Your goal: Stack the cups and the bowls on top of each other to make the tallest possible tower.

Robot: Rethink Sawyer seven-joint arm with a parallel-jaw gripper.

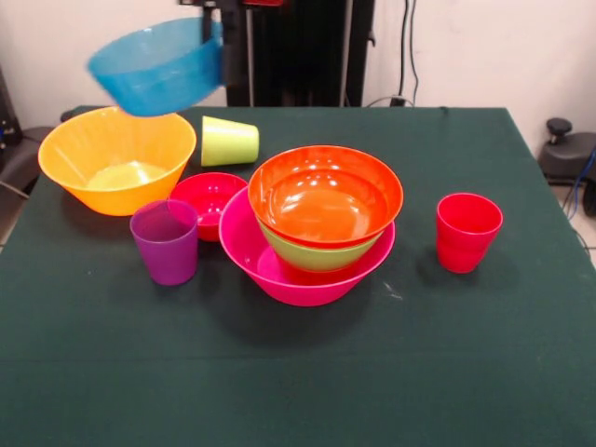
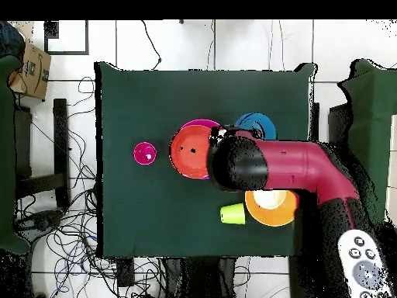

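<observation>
The gripper (image 1: 213,35) comes down at the top edge of the front view and is closed on the rim of the blue bowl (image 1: 156,67), which hangs tilted in the air beside the tower. The tower (image 1: 315,233) stands in the middle of the green table (image 1: 298,372): the pink bowl (image 1: 289,270) at the bottom, the green bowl (image 1: 317,254) in it, the orange-red bowl (image 1: 326,194) on top. The small red bowl (image 1: 207,200) sits just beside the pink bowl. The purple cup (image 1: 166,242) stands upright in front of it, the lime green cup (image 1: 228,142) lies on its side, and the red cup (image 1: 467,231) stands well apart.
</observation>
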